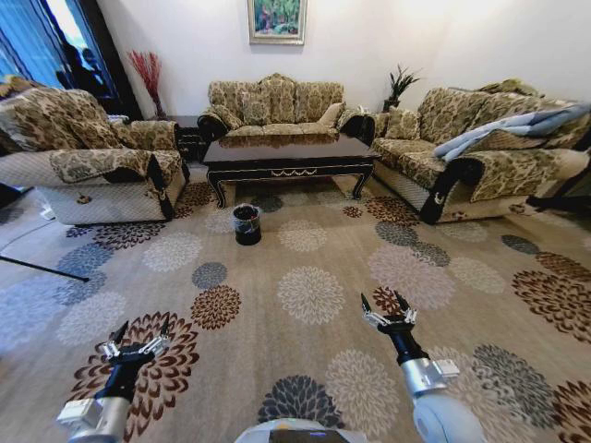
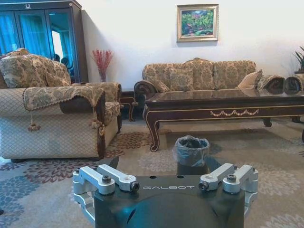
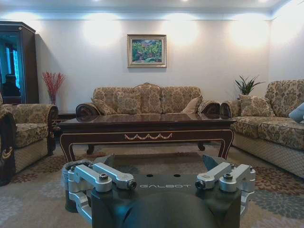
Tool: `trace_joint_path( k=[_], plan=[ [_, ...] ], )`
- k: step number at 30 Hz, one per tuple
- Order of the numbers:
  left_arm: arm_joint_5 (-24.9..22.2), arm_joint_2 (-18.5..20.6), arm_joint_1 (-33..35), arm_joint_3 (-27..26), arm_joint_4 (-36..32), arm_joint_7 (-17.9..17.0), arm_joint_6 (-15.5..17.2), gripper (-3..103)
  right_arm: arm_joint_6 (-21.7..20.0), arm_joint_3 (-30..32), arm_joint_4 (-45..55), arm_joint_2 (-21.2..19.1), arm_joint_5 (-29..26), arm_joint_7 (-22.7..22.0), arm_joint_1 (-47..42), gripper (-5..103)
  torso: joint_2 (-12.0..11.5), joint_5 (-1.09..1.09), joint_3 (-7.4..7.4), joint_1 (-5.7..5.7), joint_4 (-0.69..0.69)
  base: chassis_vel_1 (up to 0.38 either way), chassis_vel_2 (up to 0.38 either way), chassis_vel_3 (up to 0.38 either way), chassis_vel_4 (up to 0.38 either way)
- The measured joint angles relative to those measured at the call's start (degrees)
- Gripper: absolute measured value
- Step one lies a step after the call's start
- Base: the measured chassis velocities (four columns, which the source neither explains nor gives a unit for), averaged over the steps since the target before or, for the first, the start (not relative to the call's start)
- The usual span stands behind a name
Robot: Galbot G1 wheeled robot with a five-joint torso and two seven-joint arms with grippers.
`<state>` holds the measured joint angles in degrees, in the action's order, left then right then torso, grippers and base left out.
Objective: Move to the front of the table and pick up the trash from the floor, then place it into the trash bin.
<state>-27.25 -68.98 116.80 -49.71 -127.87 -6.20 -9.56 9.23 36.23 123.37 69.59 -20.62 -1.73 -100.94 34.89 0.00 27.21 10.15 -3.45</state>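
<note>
The long dark table stands ahead in the middle of the sofas, gold ornament on its front rail. The small black trash bin with its crinkled liner sits on the floor just in front of the table's left end. I cannot make out any trash on the flower-patterned carpet. My left gripper and right gripper hang low over the carpet, well short of the table, both open and holding nothing. In the right wrist view the bin is partly hidden behind a finger.
Patterned sofas ring the table: one on the left, one behind, one on the right with a blue-grey blanket. A thin dark rod lies on the carpet at the left. Open carpet stretches between me and the table.
</note>
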Motion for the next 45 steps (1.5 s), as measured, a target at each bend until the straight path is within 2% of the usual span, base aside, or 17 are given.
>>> trace_joint_path(
  k=[45],
  plan=[
    [0.0,0.0,0.0,0.0,0.0,0.0,0.0,100,0.0,0.0,0.0,0.0,0.0,0.0,0.0,100,11.1,0.0,6.47,4.64,0.0,0.0,0.0,0.0,0.0]
  ],
)
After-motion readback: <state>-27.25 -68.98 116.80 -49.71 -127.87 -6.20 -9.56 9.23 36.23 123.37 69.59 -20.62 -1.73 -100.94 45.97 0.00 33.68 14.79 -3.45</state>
